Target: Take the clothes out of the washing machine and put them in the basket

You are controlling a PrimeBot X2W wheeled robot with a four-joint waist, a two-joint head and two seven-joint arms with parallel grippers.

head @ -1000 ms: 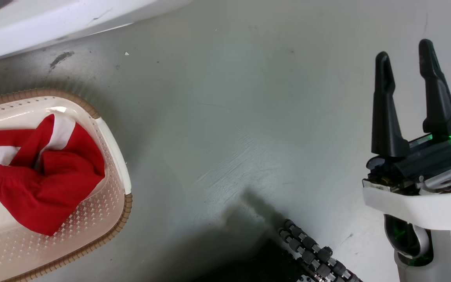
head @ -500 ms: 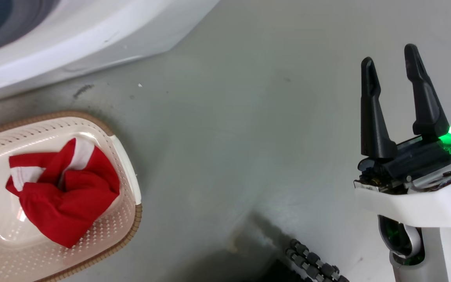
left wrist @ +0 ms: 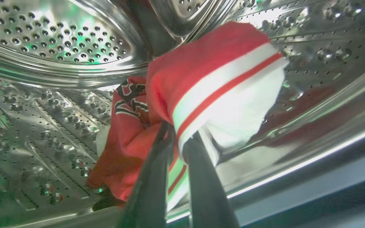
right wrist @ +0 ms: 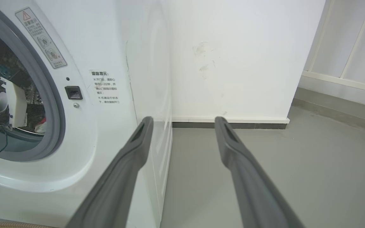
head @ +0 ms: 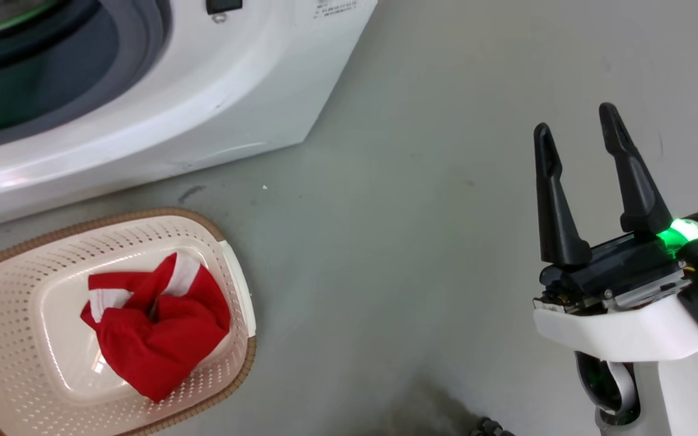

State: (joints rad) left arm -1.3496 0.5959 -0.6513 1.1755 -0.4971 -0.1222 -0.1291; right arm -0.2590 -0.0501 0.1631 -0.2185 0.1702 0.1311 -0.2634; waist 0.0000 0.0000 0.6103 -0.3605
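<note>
The white washing machine stands at the top left of the head view, door opening facing me. Inside its steel drum my left gripper is shut on a red jersey with black-and-white lettering and white-and-red striped edging, bunched above the fingers. The cream basket sits on the floor in front of the machine, with red shorts with white trim crumpled in it. My right gripper hangs open over bare floor to the right, holding nothing. Its fingers point past the washing machine's corner.
Grey floor spreads between the basket and my right arm. A white wall with a dark baseboard runs behind the machine's right side. Pale panelling stands further right. A pale part of my left arm shows inside the door opening.
The head camera has tilted, so the washing machine's front and door opening have come into view and the basket sits lower. The right gripper stays open.
</note>
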